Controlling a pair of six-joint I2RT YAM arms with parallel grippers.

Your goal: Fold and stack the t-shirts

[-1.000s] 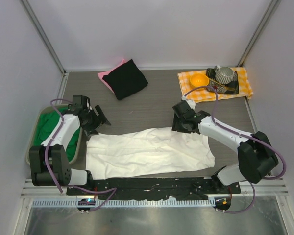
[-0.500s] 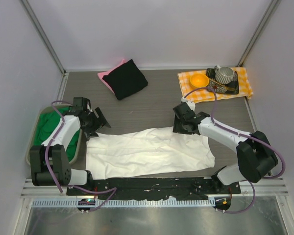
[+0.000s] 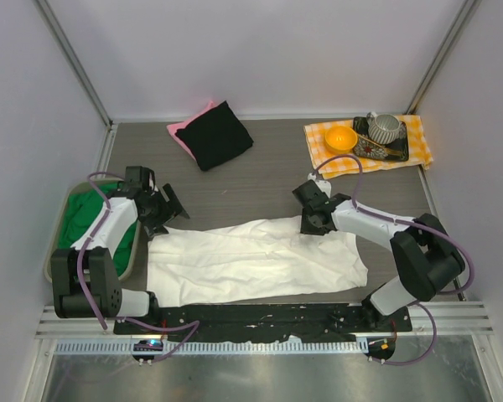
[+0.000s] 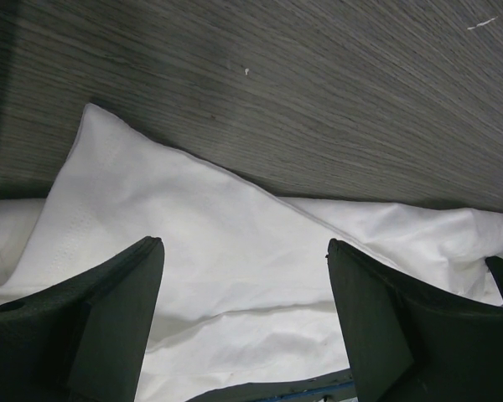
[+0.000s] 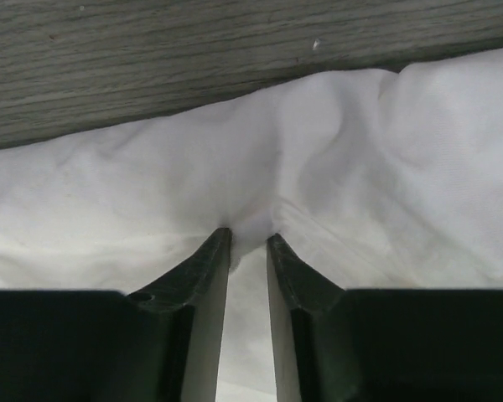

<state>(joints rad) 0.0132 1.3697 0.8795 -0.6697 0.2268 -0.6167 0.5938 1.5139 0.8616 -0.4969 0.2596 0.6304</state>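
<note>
A white t-shirt (image 3: 251, 260) lies in a long folded band across the near table; no print shows on it. My left gripper (image 3: 164, 216) is open just over the shirt's far-left corner, and in the left wrist view (image 4: 243, 244) white cloth (image 4: 193, 243) lies below the spread fingers. My right gripper (image 3: 313, 221) is closing on a pinch of the shirt's far edge, also shown in the right wrist view (image 5: 248, 236) with bunched cloth (image 5: 335, 167). A folded black tee (image 3: 218, 134) lies on a pink one (image 3: 181, 132) at the back. A green tee (image 3: 88, 219) fills the bin.
A grey bin (image 3: 53, 251) stands at the left edge beside the left arm. An orange-and-white checked cloth (image 3: 419, 138) at the back right carries a dark tray, an orange bowl (image 3: 341, 136) and a cup (image 3: 386, 127). Walls enclose three sides.
My right arm has swung so its wrist sits lower on the shirt's far edge, a little nearer. The left gripper has barely moved.
</note>
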